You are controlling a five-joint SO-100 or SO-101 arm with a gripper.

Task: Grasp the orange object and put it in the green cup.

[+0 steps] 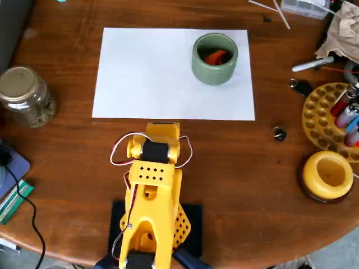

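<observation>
The green cup [215, 58] stands on the white paper sheet [151, 73] near its far right corner. The orange object [216, 56] lies inside the cup, against its dark inside. The yellow arm [152, 190] is folded back at the near edge of the table, well short of the cup and just off the paper's near edge. Its gripper end [162, 132] sits at the arm's far tip, and the fingers are hidden beneath the arm, so I cannot tell whether they are open or shut. It holds nothing that I can see.
A glass jar [25, 95] stands at the left. A round yellow holder [328, 175] and a yellow tray of pens [335, 117] are at the right. Small dark bits [279, 134], a marker [311, 65] and clutter lie at the far right.
</observation>
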